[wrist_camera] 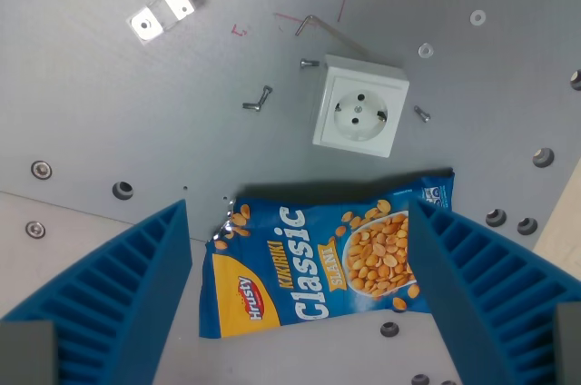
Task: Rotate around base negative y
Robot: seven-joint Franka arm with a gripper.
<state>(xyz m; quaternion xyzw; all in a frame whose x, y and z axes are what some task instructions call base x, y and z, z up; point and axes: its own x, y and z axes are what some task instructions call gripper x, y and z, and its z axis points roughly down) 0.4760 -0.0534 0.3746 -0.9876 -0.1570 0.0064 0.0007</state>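
Two blue ribbed fingers (127,294) of the gripper (300,299) stood wide apart, clamping nothing. One blue peanut bag (318,262) lay flat between them on the grey table (109,103), its near end under the fingers. Just beyond the bag sat one white socket (361,105). Around the socket lay four loose screws, one hex key (322,26) and, well off to the wrist view's left, one small clear bracket (162,13).
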